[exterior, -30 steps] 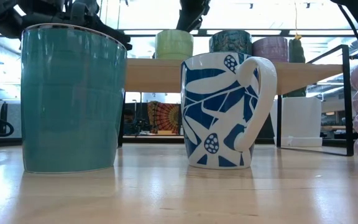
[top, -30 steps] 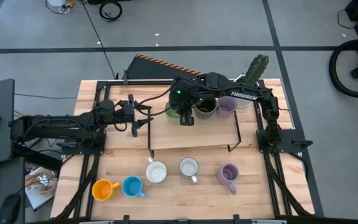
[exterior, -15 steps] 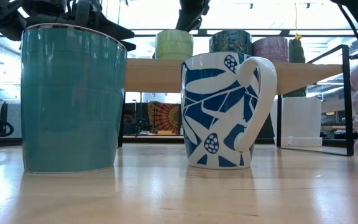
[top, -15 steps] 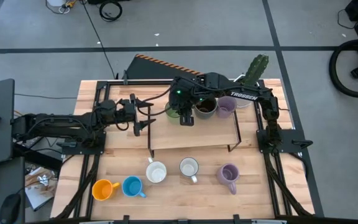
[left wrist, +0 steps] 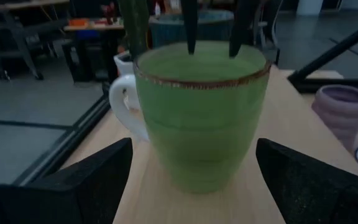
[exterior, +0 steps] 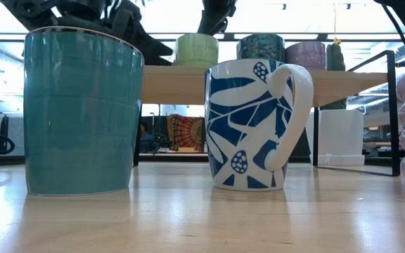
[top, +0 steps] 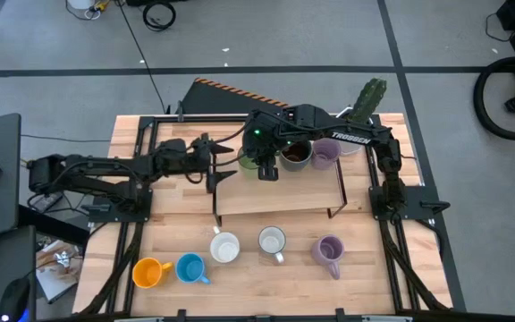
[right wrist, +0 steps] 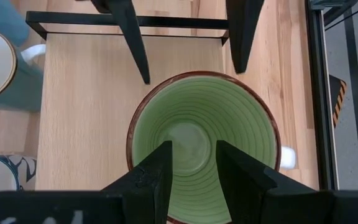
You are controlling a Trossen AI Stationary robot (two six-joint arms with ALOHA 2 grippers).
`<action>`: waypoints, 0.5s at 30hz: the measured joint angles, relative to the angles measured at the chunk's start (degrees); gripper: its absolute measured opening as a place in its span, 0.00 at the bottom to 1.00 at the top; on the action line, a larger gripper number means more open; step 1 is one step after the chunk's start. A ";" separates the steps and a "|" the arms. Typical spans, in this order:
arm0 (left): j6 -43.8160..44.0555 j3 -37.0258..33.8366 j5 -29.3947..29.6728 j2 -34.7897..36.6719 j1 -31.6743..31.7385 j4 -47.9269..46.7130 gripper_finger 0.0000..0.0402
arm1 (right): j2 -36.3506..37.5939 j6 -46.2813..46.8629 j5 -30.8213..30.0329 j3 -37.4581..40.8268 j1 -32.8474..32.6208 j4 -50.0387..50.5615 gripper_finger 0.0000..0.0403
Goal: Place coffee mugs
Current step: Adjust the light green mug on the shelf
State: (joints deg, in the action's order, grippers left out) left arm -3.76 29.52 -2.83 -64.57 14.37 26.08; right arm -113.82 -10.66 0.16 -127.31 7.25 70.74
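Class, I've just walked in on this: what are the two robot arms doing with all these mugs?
The right gripper hangs over the green mug on the raised wooden shelf, its fingers reaching down at the rim, both over the mug's opening. The left gripper faces the same mug from the side, jaws open and not touching. A dark mug and a lavender mug stand beside it. Five more mugs wait on the table below.
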 joint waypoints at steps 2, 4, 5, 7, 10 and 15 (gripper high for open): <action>-0.01 0.78 -0.02 -1.54 0.00 -0.75 0.87 | 0.00 0.00 0.37 0.00 0.00 0.00 0.32; -0.01 1.48 -0.38 -3.06 0.02 -1.05 0.87 | 0.00 -0.02 1.20 0.00 0.01 0.00 0.32; 0.01 1.66 -1.12 -3.21 0.02 -1.48 0.87 | 0.00 -0.02 1.39 0.00 0.00 0.00 0.32; 0.02 2.54 -2.28 -4.06 0.02 -1.01 0.87 | 0.00 -0.02 1.43 0.00 0.00 -0.02 0.32; 0.02 3.65 -3.15 -5.19 0.00 -1.80 0.87 | 0.00 0.00 1.43 0.00 0.02 -0.31 0.32; 0.01 5.02 -3.37 -8.10 0.00 -2.45 0.87 | 0.00 -0.02 1.43 0.00 0.07 -0.08 0.32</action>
State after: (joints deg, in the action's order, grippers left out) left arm -3.75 34.54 -6.20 -72.67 14.37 23.64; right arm -113.82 -10.67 1.58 -127.31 7.31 70.66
